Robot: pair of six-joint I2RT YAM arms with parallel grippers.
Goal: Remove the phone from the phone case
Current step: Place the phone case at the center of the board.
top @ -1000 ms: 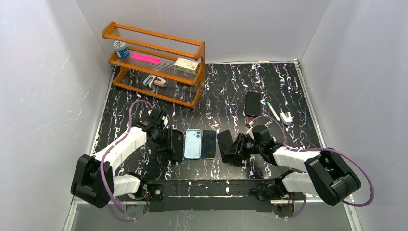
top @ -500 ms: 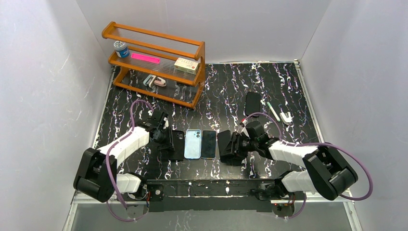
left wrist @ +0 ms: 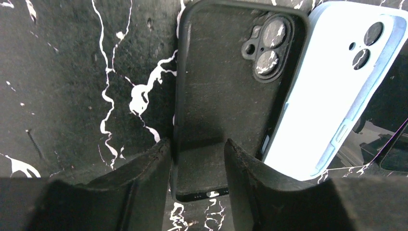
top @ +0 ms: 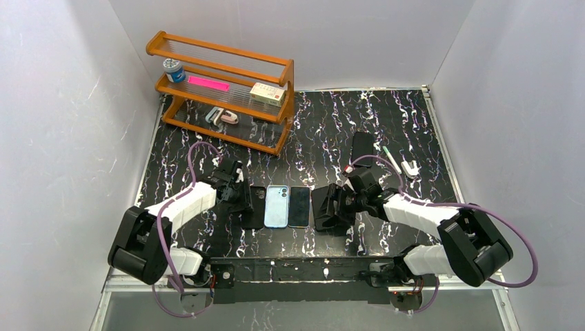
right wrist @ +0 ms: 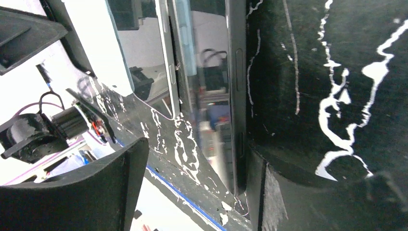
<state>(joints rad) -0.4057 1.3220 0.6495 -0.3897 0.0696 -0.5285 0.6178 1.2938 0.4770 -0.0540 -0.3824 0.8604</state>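
Note:
The black phone case (left wrist: 226, 96) lies empty on the table with its lining up; the marble shows through its camera cutouts. It appears in the top view as the black phone case (top: 254, 208). My left gripper (left wrist: 197, 166) (top: 241, 205) hovers over the case's bottom end, jaws parted and gripping nothing. A black phone (right wrist: 211, 91) (top: 319, 201) lies screen up next to my right gripper (right wrist: 202, 159) (top: 334, 212). That gripper is wide open, and the phone's side edge rests against one finger (right wrist: 288, 192).
A light blue case (top: 276, 206) and a second dark phone (top: 299, 206) lie between the black case and the phone. Another dark phone (top: 362, 148), a pen (top: 392, 160) and a white clip lie at the back right. A wooden shelf (top: 227, 89) stands at the back left.
My right gripper has opened wide and let go of the phone. The left jaws have parted a little and drawn back off the black case, which now lies more exposed.

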